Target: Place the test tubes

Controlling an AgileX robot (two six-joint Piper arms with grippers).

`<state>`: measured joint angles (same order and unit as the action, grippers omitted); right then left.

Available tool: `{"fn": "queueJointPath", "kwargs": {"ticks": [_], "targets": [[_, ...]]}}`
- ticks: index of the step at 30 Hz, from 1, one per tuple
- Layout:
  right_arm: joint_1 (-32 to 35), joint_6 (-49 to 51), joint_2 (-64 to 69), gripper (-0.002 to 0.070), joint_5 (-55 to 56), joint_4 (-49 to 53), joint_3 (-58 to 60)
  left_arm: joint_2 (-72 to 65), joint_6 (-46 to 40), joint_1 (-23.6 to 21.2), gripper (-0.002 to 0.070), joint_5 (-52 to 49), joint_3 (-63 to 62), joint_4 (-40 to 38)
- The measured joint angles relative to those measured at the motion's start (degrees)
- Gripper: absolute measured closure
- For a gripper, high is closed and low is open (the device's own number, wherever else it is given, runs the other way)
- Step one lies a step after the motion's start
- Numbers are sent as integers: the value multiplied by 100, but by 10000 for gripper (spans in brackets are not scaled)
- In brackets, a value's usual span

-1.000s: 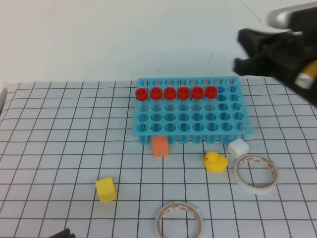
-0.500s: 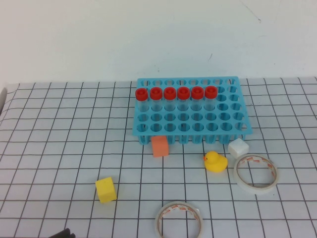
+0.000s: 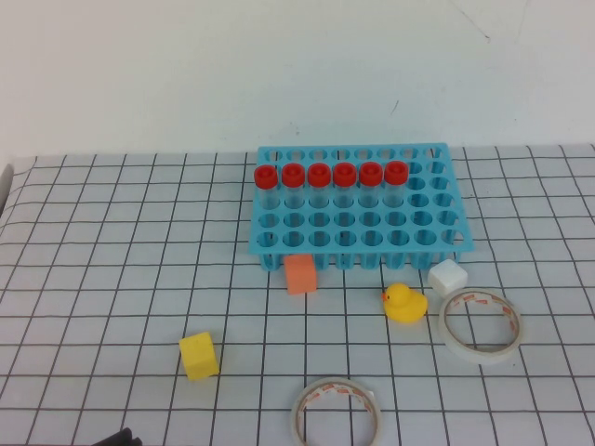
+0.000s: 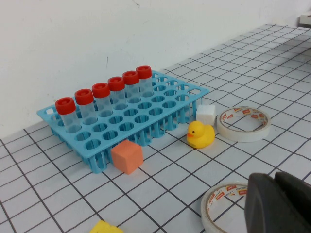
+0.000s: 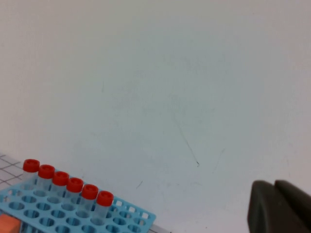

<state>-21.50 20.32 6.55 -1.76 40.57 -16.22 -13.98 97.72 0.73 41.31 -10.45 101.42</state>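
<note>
Nearest to us, at the near edge of the surface [image 3: 112, 242], sits the left pincer [image 4: 274, 183]. Its two dark fingers are pressed together and it has hold of nothing.

Just beyond it a near tape roll [image 3: 337, 413] lies flat, and a yellow block [image 3: 199, 356] sits to the left of that. Farther on and to the right lies a right tape roll [image 3: 480, 322]. A yellow duck [image 3: 405, 303] stands just beside its left rim and a white block [image 3: 447, 275] at its far edge. An orange block [image 3: 300, 274] rests against the near wall of the blue rack [image 3: 358, 232], toward the rack's left end.

The rack stands at the middle of the surface, close to the far wall [image 3: 279, 74]. Six test tubes [image 3: 331, 186] with red caps stand upright in it, side by side in one row in its far half, starting from its left end.

The right pincer [image 5: 275, 188] is out of the high view. From its own camera we see it held above the surface and facing the far wall, its fingers closed on each other with nothing between them.
</note>
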Motion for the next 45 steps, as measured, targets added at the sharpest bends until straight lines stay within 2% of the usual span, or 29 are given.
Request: {"fn": "queueJointPath", "kwargs": {"ticks": [4,10,12,16,21,25,31,45], "targets": [[0,-130,-3,678,37,-304,170,0,0,0,676,0,0,0],[154,-2032,-135,678,-644,-2878,649,0,0,0,676,0,0,0],[339,-2504,-289,678,-770,-3472,853,0,-20,0,676,0,0,0],[1001,-2842,-549,678,-811,-3990,1191,0,-34,0,676,0,0,0],[2106,-2916,-634,678,-811,-4222,1651,0,-48,0,676,0,0,0],[2586,-2860,-687,678,-853,-4186,1777,0,-78,0,676,0,0,0],[2627,-1714,-724,678,-1235,-3379,1777,0,-78,0,676,0,0,0],[2271,-1547,-724,678,-1695,-3349,1758,0,-78,0,676,0,0,0]]}}
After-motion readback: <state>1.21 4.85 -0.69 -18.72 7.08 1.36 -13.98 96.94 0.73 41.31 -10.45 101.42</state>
